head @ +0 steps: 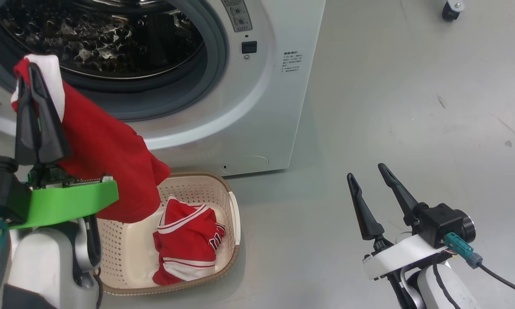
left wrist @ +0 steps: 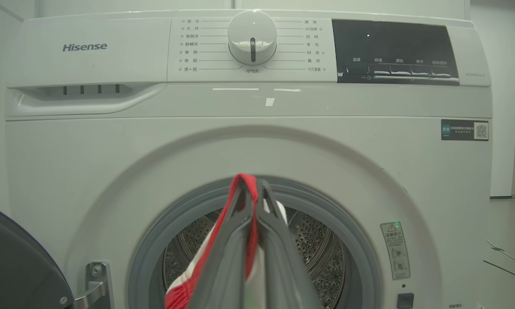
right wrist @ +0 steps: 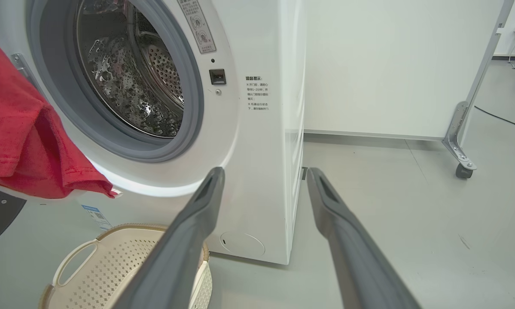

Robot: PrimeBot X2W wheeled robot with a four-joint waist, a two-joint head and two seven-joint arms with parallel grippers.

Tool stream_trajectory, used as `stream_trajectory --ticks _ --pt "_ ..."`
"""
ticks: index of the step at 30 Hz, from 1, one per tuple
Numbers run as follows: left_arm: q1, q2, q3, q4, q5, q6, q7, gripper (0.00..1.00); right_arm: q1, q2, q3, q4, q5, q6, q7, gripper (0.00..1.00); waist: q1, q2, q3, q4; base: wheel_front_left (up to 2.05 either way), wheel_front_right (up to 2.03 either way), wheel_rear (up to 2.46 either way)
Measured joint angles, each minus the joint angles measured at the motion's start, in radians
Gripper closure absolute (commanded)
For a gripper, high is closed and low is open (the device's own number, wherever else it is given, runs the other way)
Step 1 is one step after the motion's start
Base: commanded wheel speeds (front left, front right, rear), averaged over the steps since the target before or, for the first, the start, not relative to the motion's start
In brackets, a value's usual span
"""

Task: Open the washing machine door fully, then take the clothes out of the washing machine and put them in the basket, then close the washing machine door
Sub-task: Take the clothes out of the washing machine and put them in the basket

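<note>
A: Okay, the left gripper [head: 26, 71] clamped the red shirt [head: 107, 159], which hung over the rim of the basket [head: 236, 214].
B: Risk?
A: Dropped there, it could've draped the rim or slid onto the floor [head: 412, 107]. A jersey [head: 188, 240] lay inside already.
B: Around?
A: The right gripper [head: 369, 169] stood wide, empty, well apart. The drum [head: 102, 38] of the washing machine [head: 274, 107] looked empty and the door [left wrist: 12, 262] stood open; nothing blocked the drop.

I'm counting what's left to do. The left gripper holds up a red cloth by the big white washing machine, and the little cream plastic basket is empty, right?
Not empty: the head view shows a red jersey with white striped trim lying in the cream perforated plastic basket. The left gripper does hold a red cloth up by the big white washing machine.
</note>
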Motion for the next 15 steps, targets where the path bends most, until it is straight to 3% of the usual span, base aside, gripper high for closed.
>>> stream_trajectory --ticks 15 --pt "0.092 -0.008 -0.015 0.149 -0.068 0.008 0.058 1.0 -0.027 0.0 0.001 -0.046 0.0 0.001 0.0 0.0 0.0 0.0 0.137 -0.03 0.0 0.0 0.0"
